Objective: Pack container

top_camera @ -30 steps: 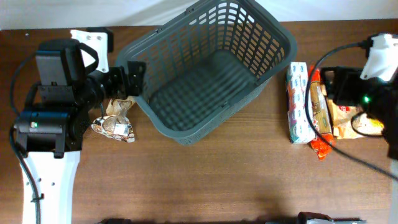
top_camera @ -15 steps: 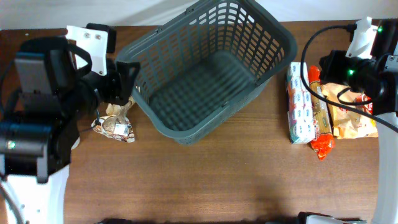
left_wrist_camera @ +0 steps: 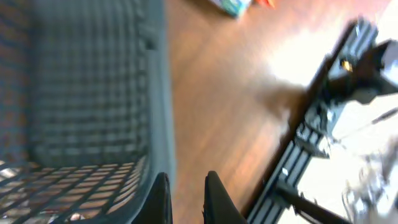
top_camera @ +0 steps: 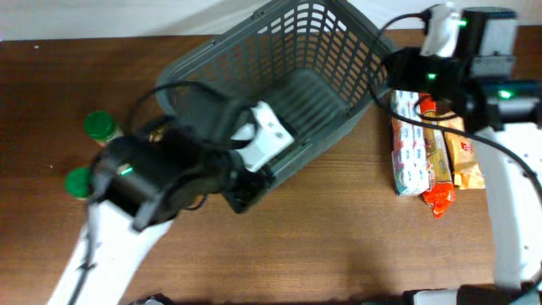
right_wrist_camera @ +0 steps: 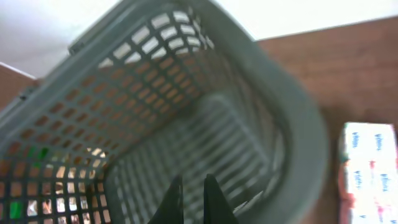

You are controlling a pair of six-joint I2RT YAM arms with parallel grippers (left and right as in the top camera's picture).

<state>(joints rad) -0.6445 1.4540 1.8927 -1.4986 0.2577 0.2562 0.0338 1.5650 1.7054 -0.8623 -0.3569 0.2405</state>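
Observation:
The container (top_camera: 339,51), a big dark grey lattice basket, stands at the table's back centre. My left arm reaches across its front left corner. My left gripper (top_camera: 240,196) hangs just outside the front rim. In the left wrist view that gripper (left_wrist_camera: 186,200) is shut, with only wood showing in the thin slit between its fingers and the container's wall (left_wrist_camera: 93,93) close on the left. My right gripper (top_camera: 388,68) is over the container's right rim. The right wrist view shows it (right_wrist_camera: 191,202) shut and empty above the slatted floor (right_wrist_camera: 205,137).
Two green-lidded jars (top_camera: 100,125) (top_camera: 78,180) stand at the left, with a brownish bag (top_camera: 157,129) half hidden by my left arm. Right of the container lie a white-blue pack (top_camera: 408,144), an orange-red pack (top_camera: 436,182) and a tan pack (top_camera: 464,157).
My left arm swung from the container's left side across its front corner and its gripper shut. My right arm moved from above the packs up to the container's right rim and shut.

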